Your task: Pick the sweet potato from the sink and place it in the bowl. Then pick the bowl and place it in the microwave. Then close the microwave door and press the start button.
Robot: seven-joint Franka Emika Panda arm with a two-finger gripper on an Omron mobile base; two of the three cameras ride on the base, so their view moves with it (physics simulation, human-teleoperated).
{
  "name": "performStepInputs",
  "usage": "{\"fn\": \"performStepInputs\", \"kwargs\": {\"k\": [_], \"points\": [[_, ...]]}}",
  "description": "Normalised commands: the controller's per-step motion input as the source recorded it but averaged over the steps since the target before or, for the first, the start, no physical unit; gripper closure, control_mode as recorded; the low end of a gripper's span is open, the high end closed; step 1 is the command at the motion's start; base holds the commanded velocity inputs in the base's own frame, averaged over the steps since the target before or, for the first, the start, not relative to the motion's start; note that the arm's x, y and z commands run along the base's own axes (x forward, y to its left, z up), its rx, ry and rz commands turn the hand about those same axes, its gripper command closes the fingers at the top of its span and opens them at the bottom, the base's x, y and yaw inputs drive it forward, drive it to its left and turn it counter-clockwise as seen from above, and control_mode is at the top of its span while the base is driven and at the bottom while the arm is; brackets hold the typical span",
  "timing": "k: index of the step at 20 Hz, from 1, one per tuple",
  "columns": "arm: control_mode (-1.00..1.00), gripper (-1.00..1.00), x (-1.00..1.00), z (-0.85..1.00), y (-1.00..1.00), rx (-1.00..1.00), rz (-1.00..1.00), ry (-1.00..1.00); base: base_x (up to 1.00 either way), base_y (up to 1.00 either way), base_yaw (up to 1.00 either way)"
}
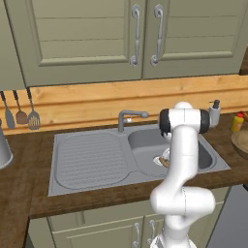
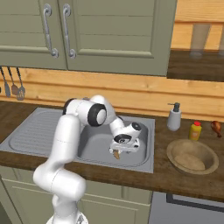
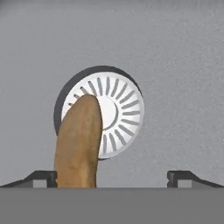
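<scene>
Reaching down into the sink (image 2: 39, 131) basin, with the hand (image 2: 117, 153) low over the basin floor in the right base view, wrist bent over above it. Released, fingers spread wide: in the hand view the two dark fingertips (image 3: 43, 177) at the 7 and 5 o'clock corners, well apart, nothing clamped.

Sweet potato (image 3: 78, 140) lying on the basin floor, orange-brown, tapered end pointing toward 12 o'clock in the hand view and overlapping the round white drain (image 3: 118, 113). Just beside the 7 o'clock fingertip, far from the 5 o'clock one; contact with that fingertip impossible to tell. In the right base view, seen as a small brown shape (image 2: 116, 154) directly under the hand. In the left base view, partly hidden behind the white arm, a brown bit (image 1: 165, 162) beside the drain.

Bowl (image 2: 192, 156) on the wooden table (image 2: 175, 177) at 3 o'clock from the sink in the right base view, upright, tan inside, well apart from the hand. Edge of the same bowl (image 1: 240, 143) at the 3 o'clock border of the left base view.

Grey faucet (image 1: 128, 117) behind the basin at 12 o'clock, ribbed drainboard (image 1: 89, 160) at 9 o'clock from the basin. Soap dispenser (image 2: 174, 117) and yellow bottle (image 2: 195, 130) on the table behind the bowl. Utensils (image 1: 20, 112) hanging on the wooden backsplash at 9 o'clock. Grey-green cabinet doors (image 1: 87, 38) above.
</scene>
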Motion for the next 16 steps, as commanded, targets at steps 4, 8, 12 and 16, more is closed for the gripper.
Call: {"fn": "performStepInputs", "kwargs": {"k": [4,8,12,16], "points": [[-1.0,-1.0,0.46,-0.46,0.0,-0.01,-0.11,0.0,0.0,0.0,0.0],[-1.0,-1.0,0.02,-0.23,0.02,0.0,-0.01,0.0,0.0,0.0,0.0],[-1.0,-1.0,-0.01,0.0,0.08,0.0,0.0,-0.01,0.0,0.0,0.0],[-1.0,-1.0,-0.22,0.0,0.28,0.0,0.0,-0.01,0.0,0.0,0.0]]}}
